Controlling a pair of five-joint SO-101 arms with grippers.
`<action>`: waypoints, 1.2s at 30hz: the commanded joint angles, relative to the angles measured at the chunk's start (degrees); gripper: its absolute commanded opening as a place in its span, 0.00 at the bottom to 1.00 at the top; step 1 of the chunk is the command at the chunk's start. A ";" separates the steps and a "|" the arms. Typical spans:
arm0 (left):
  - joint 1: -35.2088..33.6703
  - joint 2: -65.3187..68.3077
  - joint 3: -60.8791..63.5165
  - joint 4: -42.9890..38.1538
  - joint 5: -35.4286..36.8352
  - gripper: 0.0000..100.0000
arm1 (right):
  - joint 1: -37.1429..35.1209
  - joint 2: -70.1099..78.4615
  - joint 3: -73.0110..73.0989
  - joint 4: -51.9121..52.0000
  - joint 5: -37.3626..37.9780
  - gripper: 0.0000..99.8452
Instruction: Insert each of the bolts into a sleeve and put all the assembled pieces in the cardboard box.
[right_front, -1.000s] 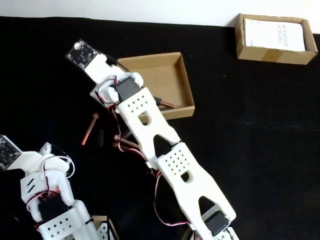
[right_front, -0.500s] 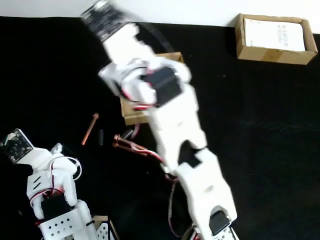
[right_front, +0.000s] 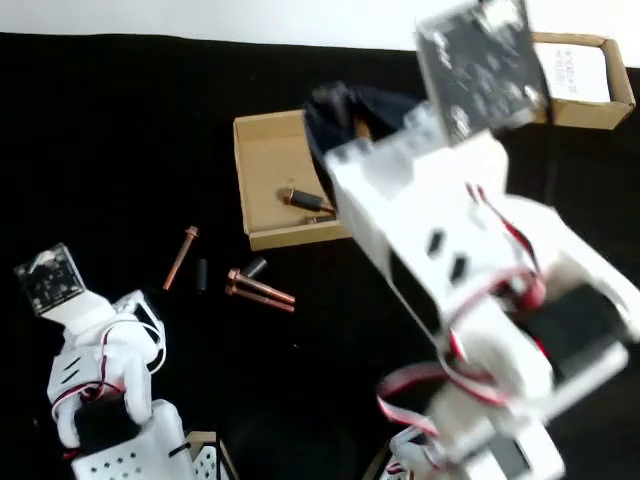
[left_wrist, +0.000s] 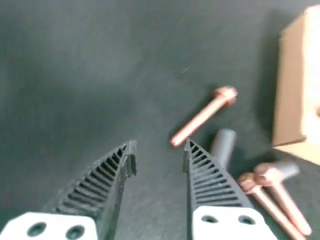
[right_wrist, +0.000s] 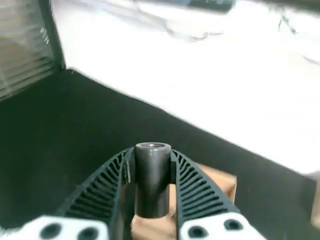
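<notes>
My right gripper (right_wrist: 151, 159) is shut on a dark sleeve (right_wrist: 151, 185) that stands upright between its fingers, raised high above the cardboard box (right_wrist: 220, 181). In the high view the box (right_front: 262, 165) holds two assembled pieces (right_front: 305, 200). On the black table beside it lie a single copper bolt (right_front: 180, 258), a pair of bolts (right_front: 260, 289) and two loose sleeves (right_front: 201, 273) (right_front: 255, 267). My left gripper (left_wrist: 157, 155) hangs open over the table just short of the single bolt (left_wrist: 202, 116) and a sleeve (left_wrist: 221, 145).
The right arm (right_front: 480, 260) rises close under the high camera and hides much of the table's right half. A second cardboard box (right_front: 600, 105) with white paper stands at the back right. The left arm (right_front: 100, 360) sits at the front left.
The right arm has lifted from the box and swung up and to the right, uncovering the box and the two pieces in it. The left arm has shifted slightly toward the bolts.
</notes>
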 joint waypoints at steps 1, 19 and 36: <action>4.35 1.36 -7.69 1.93 -2.90 0.16 | -0.04 -15.25 23.78 0.22 -4.66 0.01; 13.58 57.71 -46.29 7.21 -2.99 0.16 | 26.77 -61.58 89.10 -25.36 -11.52 0.01; 13.67 93.14 -62.55 6.68 -26.55 0.16 | 37.23 -80.92 113.54 -35.03 -0.53 0.01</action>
